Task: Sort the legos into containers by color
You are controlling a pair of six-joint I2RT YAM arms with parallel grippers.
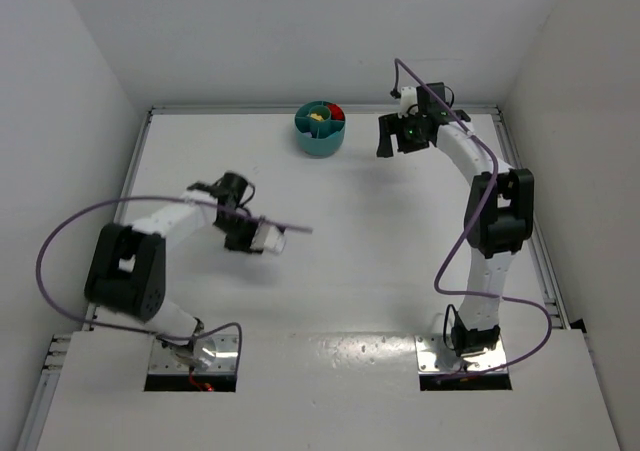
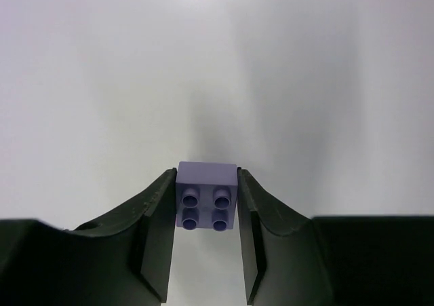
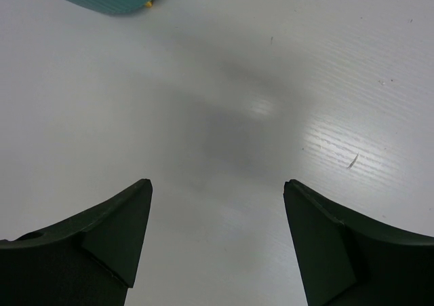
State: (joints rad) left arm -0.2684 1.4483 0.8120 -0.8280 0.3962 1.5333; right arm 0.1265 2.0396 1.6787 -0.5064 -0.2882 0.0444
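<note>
A: White worktop (image 1: 360,261), walls on three sides. The bowl (image 1: 319,145) sits near the far edge, with open room all around it.
B: Left wrist?
A: The left gripper (image 2: 206,178) pinches a purple brick (image 2: 207,197), with bare worktop ahead.
B: Right wrist?
A: The right gripper (image 3: 217,184) is spread wide over the worktop, with the bowl's edge at upper left.

Right arm outstretched, right hand (image 3: 217,186) spread wide, left hand (image 2: 207,177) clamped on purple lego (image 2: 207,204)
</note>
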